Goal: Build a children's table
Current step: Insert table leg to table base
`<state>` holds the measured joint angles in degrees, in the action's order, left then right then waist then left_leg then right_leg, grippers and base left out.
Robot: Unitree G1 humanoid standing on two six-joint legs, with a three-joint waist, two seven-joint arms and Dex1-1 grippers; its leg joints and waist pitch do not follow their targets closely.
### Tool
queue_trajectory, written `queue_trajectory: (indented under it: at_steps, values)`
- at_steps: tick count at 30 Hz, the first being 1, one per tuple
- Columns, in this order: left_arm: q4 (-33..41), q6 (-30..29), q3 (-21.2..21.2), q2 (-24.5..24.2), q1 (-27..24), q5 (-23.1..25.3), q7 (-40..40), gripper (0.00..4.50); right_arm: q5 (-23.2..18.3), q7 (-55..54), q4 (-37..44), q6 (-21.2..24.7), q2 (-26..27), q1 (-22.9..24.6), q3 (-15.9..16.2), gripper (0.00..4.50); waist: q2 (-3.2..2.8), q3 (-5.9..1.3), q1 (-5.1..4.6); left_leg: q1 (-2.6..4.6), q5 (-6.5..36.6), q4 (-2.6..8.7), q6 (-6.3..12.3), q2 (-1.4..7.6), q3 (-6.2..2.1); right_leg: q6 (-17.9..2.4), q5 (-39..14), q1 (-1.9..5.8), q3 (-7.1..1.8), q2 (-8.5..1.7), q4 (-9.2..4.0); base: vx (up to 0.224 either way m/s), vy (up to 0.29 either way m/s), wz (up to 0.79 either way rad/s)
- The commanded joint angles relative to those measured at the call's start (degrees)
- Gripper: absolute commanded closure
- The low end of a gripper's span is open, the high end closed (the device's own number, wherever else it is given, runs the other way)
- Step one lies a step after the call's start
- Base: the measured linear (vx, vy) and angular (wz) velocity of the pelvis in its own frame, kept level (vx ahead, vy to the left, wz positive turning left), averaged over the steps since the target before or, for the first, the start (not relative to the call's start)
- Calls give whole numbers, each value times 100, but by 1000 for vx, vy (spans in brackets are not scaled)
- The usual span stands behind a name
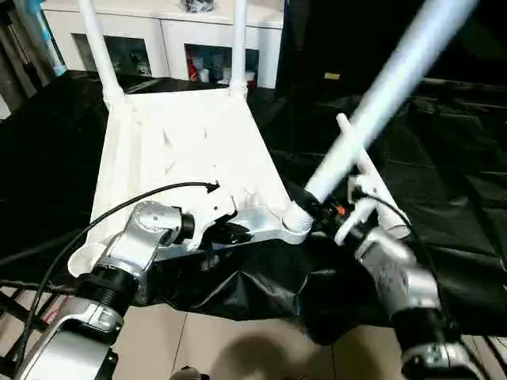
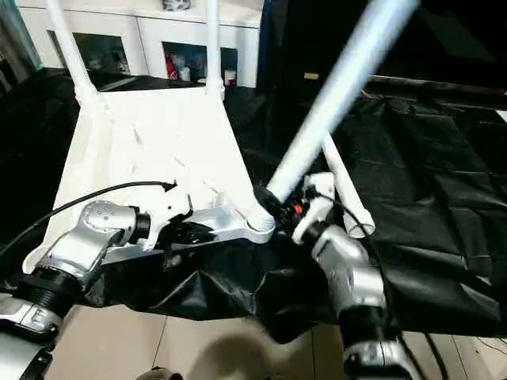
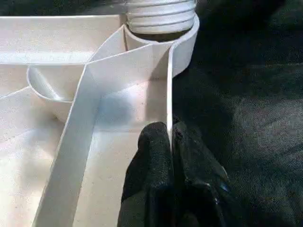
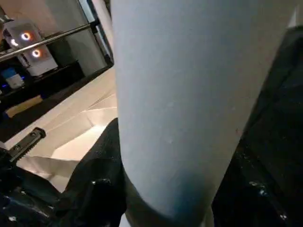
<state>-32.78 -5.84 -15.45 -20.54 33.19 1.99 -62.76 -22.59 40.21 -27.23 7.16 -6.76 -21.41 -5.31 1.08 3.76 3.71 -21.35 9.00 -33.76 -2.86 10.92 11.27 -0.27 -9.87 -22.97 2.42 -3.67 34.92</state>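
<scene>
While the left gripper [image 3: 170, 142] pinched the tabletop [image 1: 190, 150] rim, the right gripper's [image 1: 321, 212] fingers clutched a leg [image 1: 380, 103] entering the corner socket [image 1: 295, 226], next needing straightening and twisting home.

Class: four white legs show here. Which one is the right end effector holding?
The tilted leg at the tabletop's near right corner. Two others stand upright in the far sockets; the fourth lies loose on the black cloth.
</scene>
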Motion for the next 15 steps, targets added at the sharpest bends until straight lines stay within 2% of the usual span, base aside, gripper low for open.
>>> queue_trajectory:
  at_steps: [1, 5, 9, 10, 13, 15]
  values:
    - [9, 165, 196, 73, 102, -142, 129, 450, 376, -177, -230, -75, -103, 318, 49, 260, -27, -350, -18, 188, 2355, 419, -142, 218, -175, -711, -3210, 68, -214, -465, -646, 0, 0, 0]
    - [-61, 210, 185, 72, 142, -124, 147, 450, 557, -280, -115, -222, -158, 365, 150, 260, -22, -352, -31, 168, 2408, 444, -146, 221, -188, -700, -3178, 77, -208, -455, -643, 0, 0, 0]
    - [-101, 222, 161, 67, 172, -112, 147, 450, 864, -142, -42, -214, -365, 324, 490, 260, -15, -343, -34, 172, 2455, 442, -147, 216, -190, -663, -3289, 74, -205, -461, -658, 0, 0, 0]
    - [-111, 229, 146, 59, 176, -111, 138, 450, 964, -50, -18, -133, -454, 285, 642, 260, -13, -341, -37, 177, 2466, 435, -141, 211, -189, -642, -3342, 66, -206, -459, -666, 0, 0, 0]
    - [-133, 247, 127, 48, 172, -104, 106, 450, 1071, 107, -50, 55, -577, 166, 871, 260, 5, -339, -46, 167, 2460, 427, -109, 207, -191, -597, -3473, 66, -205, -470, -683, 0, 0, 0]
    - [-136, 250, 113, 42, 170, -97, 84, 450, 1097, 168, -106, 154, -612, 67, 951, 260, -4, -334, -50, 171, 2459, 429, -104, 212, -196, -595, -3468, 58, -199, -462, -683, 0, 0, 0]
